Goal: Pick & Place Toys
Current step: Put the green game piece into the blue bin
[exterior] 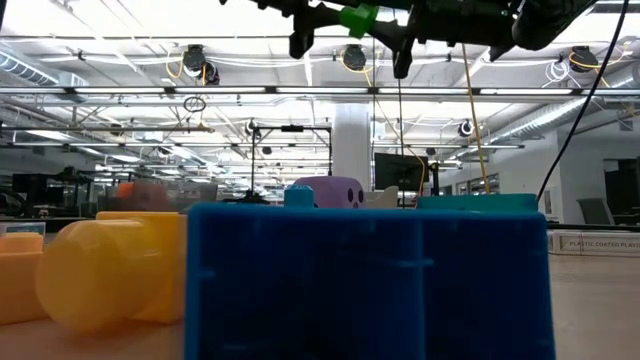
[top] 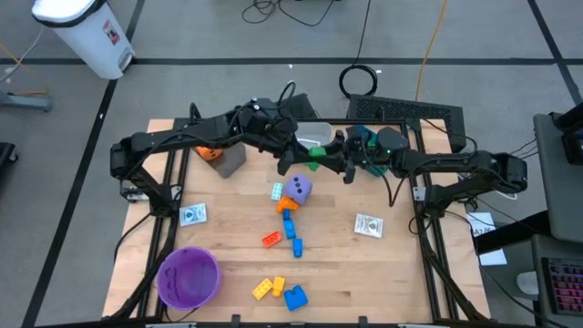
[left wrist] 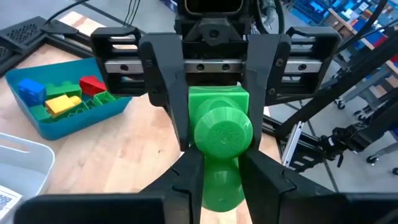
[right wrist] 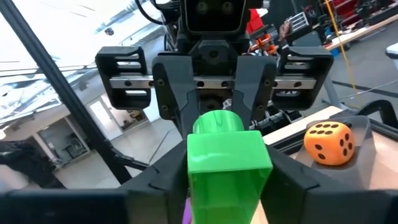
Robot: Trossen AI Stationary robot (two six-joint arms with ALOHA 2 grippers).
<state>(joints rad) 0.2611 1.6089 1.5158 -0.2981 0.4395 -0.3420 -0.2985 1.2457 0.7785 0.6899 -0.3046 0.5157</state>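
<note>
A green brick [top: 316,155] with a round stud end hangs high over the far middle of the table, between my two grippers, which face each other. My left gripper [left wrist: 221,177] is shut on its round stud end. My right gripper [right wrist: 227,180] is shut on its square block end. On the table below lie a purple die [top: 297,189], several small bricks [top: 291,239] and two whitish cards [top: 193,214]. An orange die [right wrist: 328,143] sits in the grey bin [top: 230,160]. My left gripper pinches the brick's round stud end [left wrist: 219,186] between its two fingers, coming almost level from the table's left. The brick is lifted clear. My right gripper has its two fingers [left wrist: 168,93] against the two flat sides of the square block end [right wrist: 227,165], coming almost level from the table's right.
A teal bin [left wrist: 37,127] holding several bricks and a white bin [top: 314,135] stand at the far edge under the arms. A purple bowl [top: 189,276] sits at the near left. Yellow and blue bricks [top: 281,292] lie near the front edge.
</note>
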